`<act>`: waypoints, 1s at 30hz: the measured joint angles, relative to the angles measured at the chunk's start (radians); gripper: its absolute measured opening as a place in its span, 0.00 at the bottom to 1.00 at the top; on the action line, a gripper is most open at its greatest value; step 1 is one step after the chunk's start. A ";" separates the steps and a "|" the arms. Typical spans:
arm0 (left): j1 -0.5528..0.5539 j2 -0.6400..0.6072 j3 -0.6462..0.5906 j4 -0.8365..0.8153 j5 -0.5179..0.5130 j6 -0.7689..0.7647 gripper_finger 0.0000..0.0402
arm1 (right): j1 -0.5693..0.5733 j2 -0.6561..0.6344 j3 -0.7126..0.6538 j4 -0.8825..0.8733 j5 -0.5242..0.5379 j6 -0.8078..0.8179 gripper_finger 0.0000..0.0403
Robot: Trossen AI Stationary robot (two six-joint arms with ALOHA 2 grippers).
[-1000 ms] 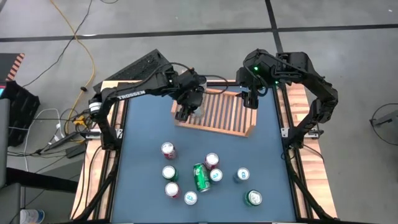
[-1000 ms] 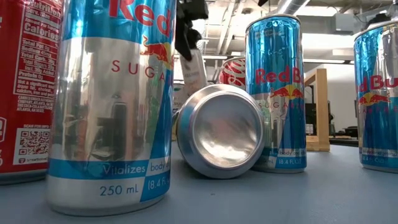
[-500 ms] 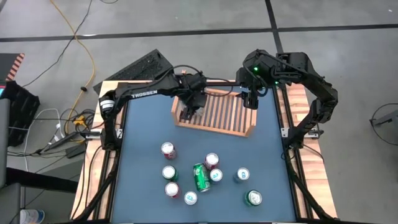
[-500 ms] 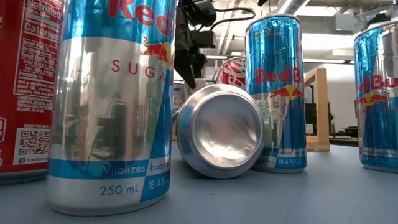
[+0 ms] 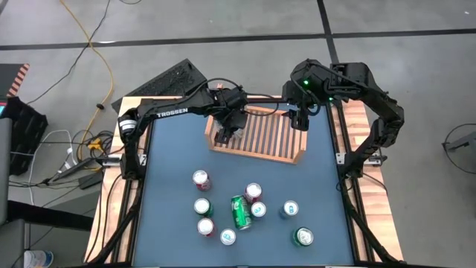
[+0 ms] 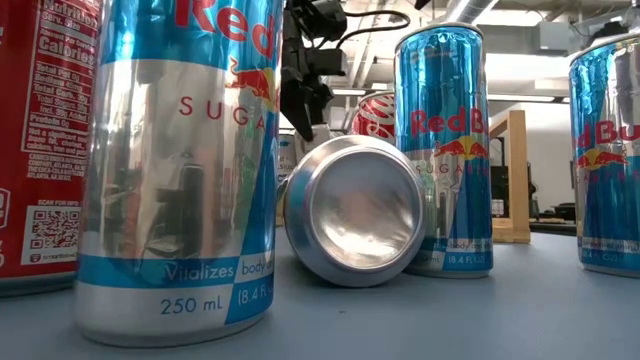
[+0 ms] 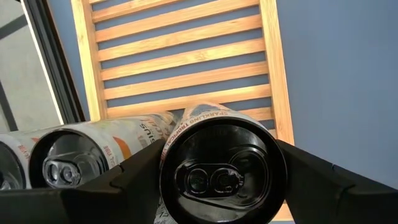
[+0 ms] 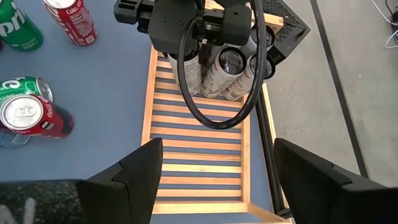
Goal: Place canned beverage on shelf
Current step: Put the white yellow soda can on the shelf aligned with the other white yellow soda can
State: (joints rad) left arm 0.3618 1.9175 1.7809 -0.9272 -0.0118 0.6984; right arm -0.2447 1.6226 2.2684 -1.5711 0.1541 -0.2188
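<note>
Your left claw (image 5: 225, 135) is closed around a pale silver beverage can with printed lettering (image 7: 219, 169), its dark fingers pressed against the can's sides in the left wrist view. That can stands upright on the light wooden slatted shelf (image 5: 277, 152), at the shelf's left end near its front rim. Just beside it, a second pale can (image 7: 71, 163) is already on the slats, and the right wrist view shows what looks like three cans clustered there under your left arm, though the arm hides part of them. The rest of the shelf is bare slats.

Your right claw (image 5: 300, 119) hovers over the shelf's right end with its fingers spread and nothing between them.

As I read it, this placement is nearly done: the can seems to be seated, and you have yet to let go. On the blue counter toward its near edge, several cans wait, most upright, with one green can (image 5: 240, 212) lying on its side among them.
</note>
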 joint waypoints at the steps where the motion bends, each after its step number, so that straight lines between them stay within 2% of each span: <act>1: 0.000 0.000 0.000 0.000 -0.002 -0.004 0.65 | 0.000 0.000 0.000 0.000 0.000 0.000 0.72; 9: 0.000 -0.003 0.002 0.001 -0.023 -0.016 0.75 | 0.000 0.000 0.000 0.000 -0.001 0.000 0.72; 14: -0.001 -0.003 0.002 0.000 -0.031 -0.017 0.76 | 0.000 0.000 0.000 0.000 -0.001 0.001 0.72; 24: -0.003 -0.003 0.002 -0.002 -0.115 0.027 0.76 | -0.033 0.000 0.000 0.000 0.000 0.011 0.72; 30: -0.003 -0.003 0.049 -0.018 -0.133 0.032 0.76 | -0.053 0.000 0.000 0.000 -0.001 0.010 0.72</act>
State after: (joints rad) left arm 0.3592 1.9148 1.8300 -0.9457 -0.1448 0.7303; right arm -0.2976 1.6230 2.2681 -1.5711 0.1535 -0.2085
